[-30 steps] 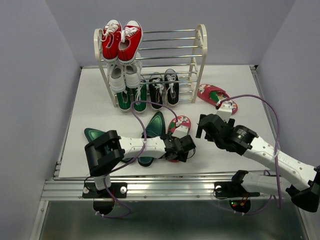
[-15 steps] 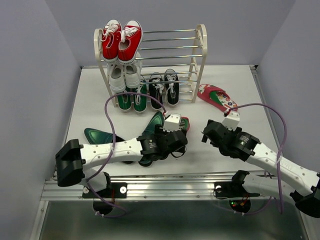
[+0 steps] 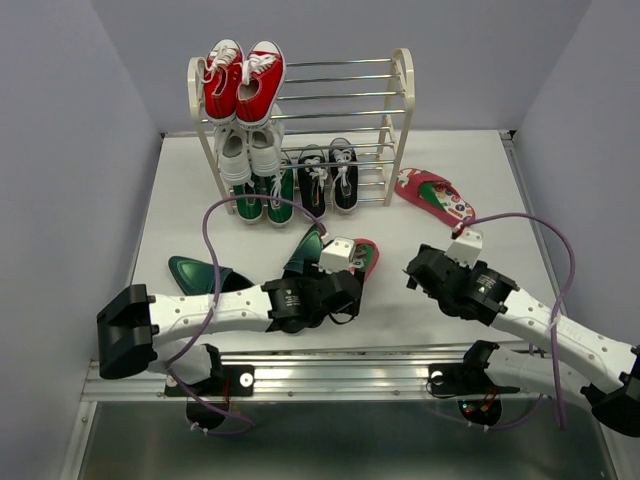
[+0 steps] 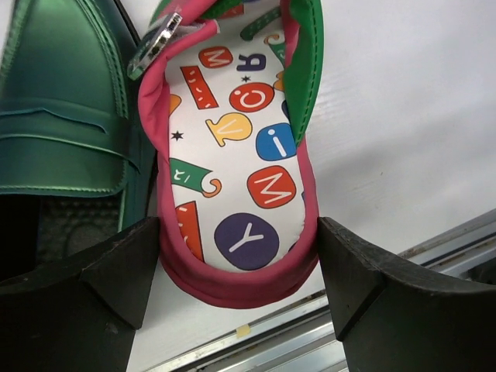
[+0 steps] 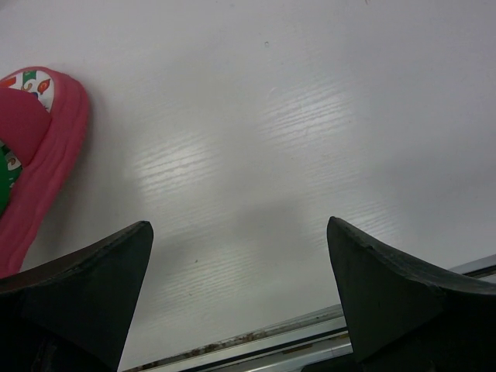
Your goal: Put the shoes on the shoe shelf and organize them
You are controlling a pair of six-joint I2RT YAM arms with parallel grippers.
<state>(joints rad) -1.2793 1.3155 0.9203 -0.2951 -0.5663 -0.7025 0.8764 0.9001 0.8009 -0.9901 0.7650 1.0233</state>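
Observation:
The shoe shelf (image 3: 402,100) stands at the back. Its bottom tier holds a pair of black sneakers (image 3: 330,180) and a green pair (image 3: 264,200). One red flip-flop (image 3: 432,194) lies right of the shelf. The other red flip-flop (image 3: 366,255) is held up above mid-table, and in the left wrist view (image 4: 240,155) its heel sits between my left gripper's (image 4: 239,263) fingers, which press on both its sides. A green loafer (image 4: 62,116) lies right beside it, also in the top view (image 3: 305,250). A second loafer (image 3: 195,272) lies at the left. My right gripper (image 3: 420,265) is open and empty over bare table (image 5: 240,294).
Red sneakers (image 3: 243,80) sit on the shelf's top tier and white sneakers (image 3: 250,150) on the tier below. The metal rail at the table's near edge (image 4: 325,325) lies just below both grippers. A flip-flop edge (image 5: 35,163) shows at the left of the right wrist view.
My left arm has risen and its gripper has settled around the near flip-flop's heel. My right gripper has moved slightly toward the near edge.

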